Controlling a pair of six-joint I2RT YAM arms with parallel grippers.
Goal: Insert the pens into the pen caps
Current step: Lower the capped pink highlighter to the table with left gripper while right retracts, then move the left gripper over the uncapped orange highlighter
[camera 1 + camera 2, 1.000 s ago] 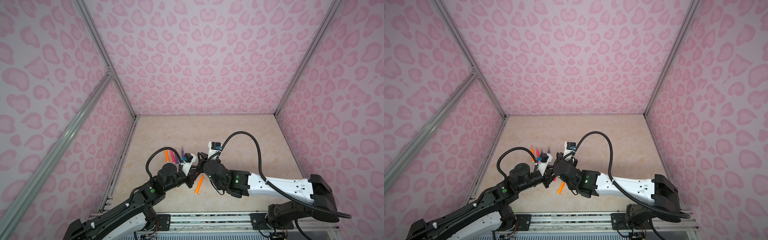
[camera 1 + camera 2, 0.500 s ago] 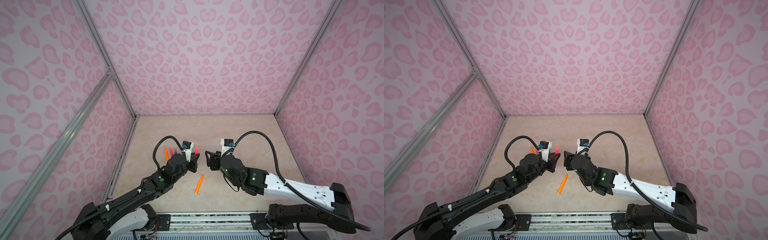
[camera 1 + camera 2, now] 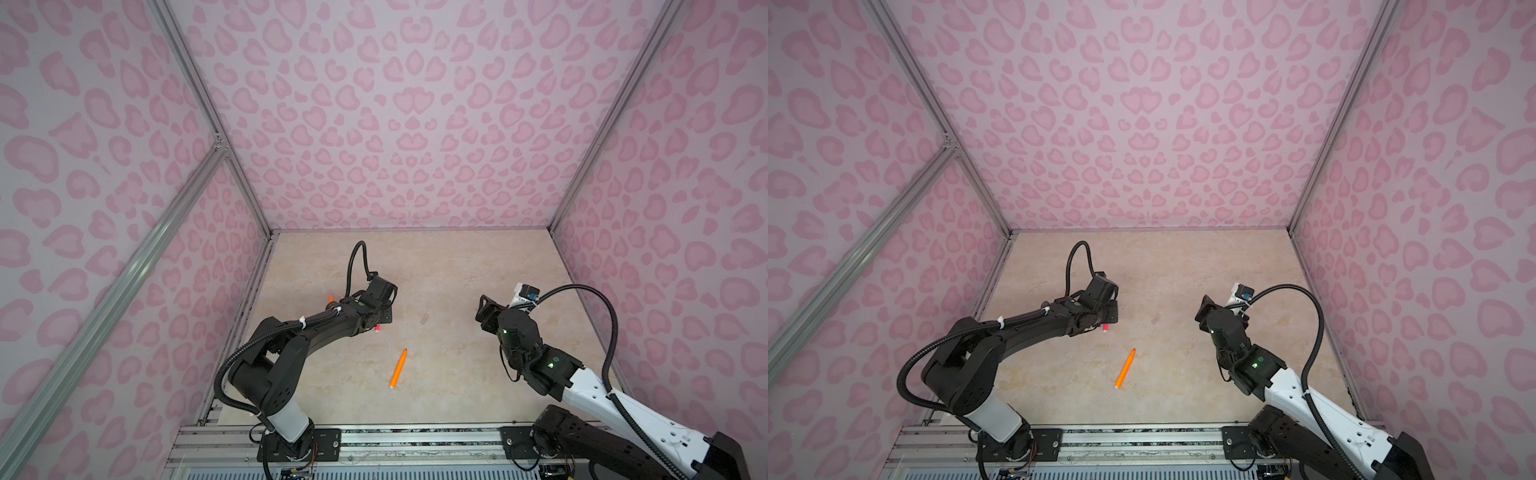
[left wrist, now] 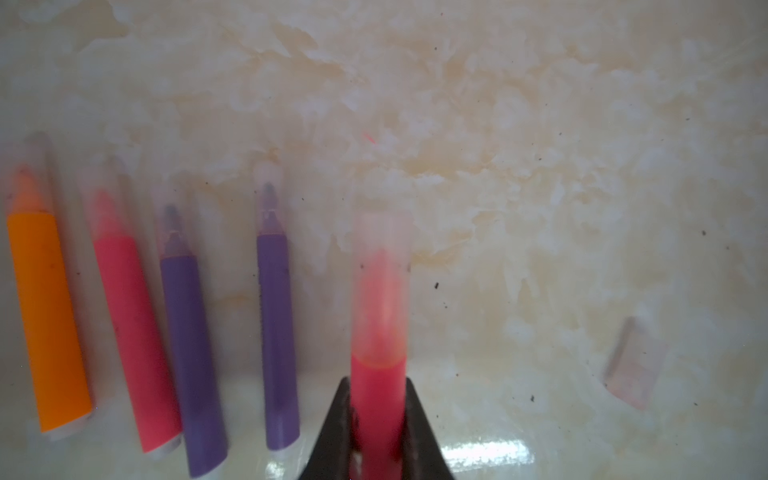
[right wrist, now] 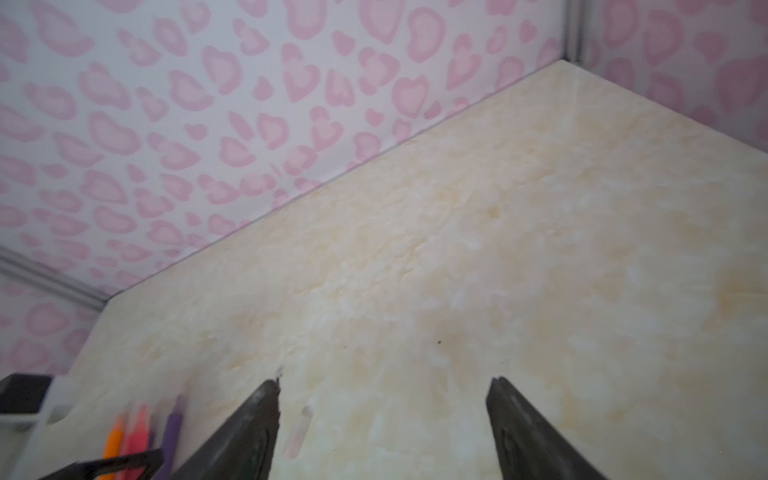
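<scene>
I am watching the left jaws clamping a pink pen (image 4: 377,399) around its barrel. In the left wrist view a translucent cap (image 4: 382,249) is sitting over this pen's tip, though blur is keeping me from judging how fully it is seated. In both top views only the pen's pink end (image 3: 377,328) (image 3: 1106,328) is showing beneath the left arm (image 3: 316,328), just above the bench (image 3: 457,270).

Beside the held pen, four more are lying in a row on the bench: an orange pen (image 4: 45,316), a second pink pen (image 4: 133,332) and two purple pens (image 4: 191,353) (image 4: 276,332). Each is wearing a clear cap over its tip.

The right jaws are standing wide apart and gripping nothing, hovering over bare bench on the right side, well apart from the left arm. A loose pen cap (image 3: 424,319) (image 3: 1155,318) is lying flat between the two arms. In the right wrist view this cap (image 5: 298,432) is showing just beside one finger (image 5: 253,428).

An uncapped orange pen (image 3: 398,368) (image 3: 1125,368) is lying alone nearer the front rail. Its pointed tip is aiming toward the back wall and its white butt toward the front, well apart from the row and from the loose cap.
</scene>
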